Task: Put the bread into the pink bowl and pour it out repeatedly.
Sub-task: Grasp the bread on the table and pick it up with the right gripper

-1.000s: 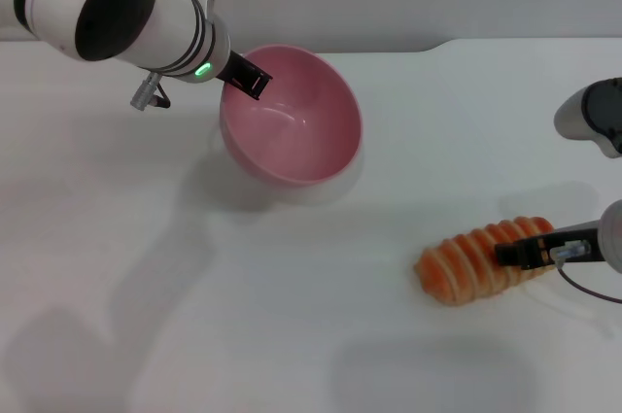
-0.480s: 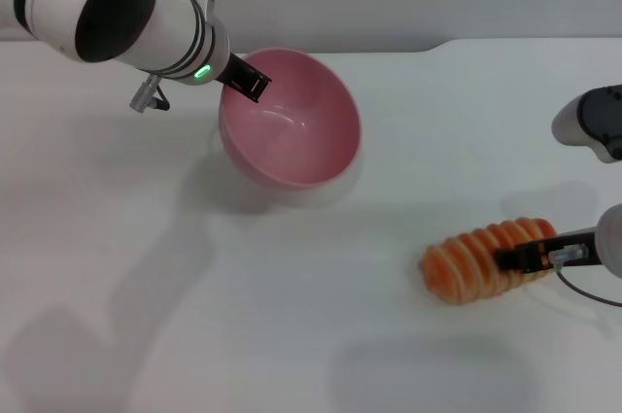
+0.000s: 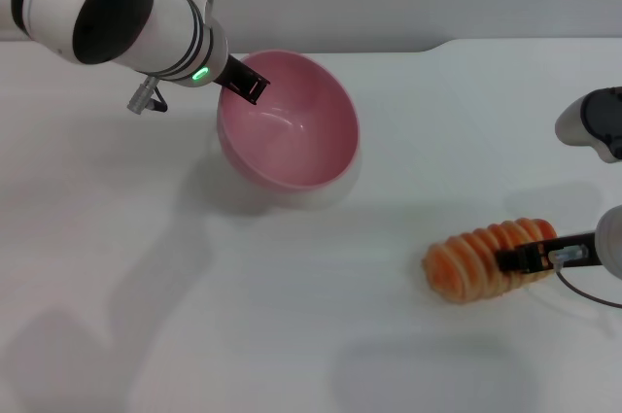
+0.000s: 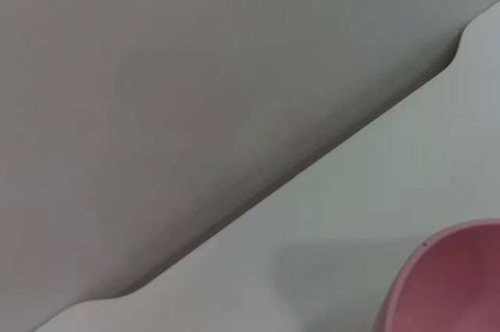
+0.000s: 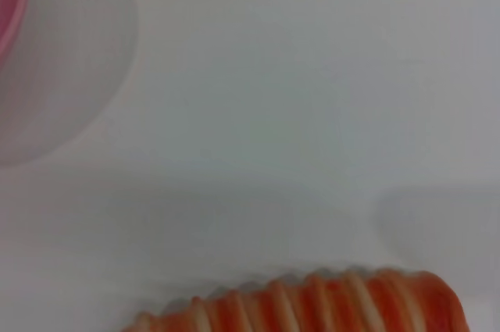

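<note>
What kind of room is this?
Probably a robot test bench, not a kitchen: a bare white table, one toy-like bread, one pink bowl, and a plain grey wall.

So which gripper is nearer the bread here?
Right. The right gripper is on the bread, at its end toward the robot's right. The left gripper is far off at the pink bowl rim.

No text, label, brand, number or sign can be read in any of the views. The pink bowl (image 3: 289,121), the bread (image 3: 483,261), the robot's arms and the desk (image 3: 292,316) all show plain, unmarked surfaces.
</note>
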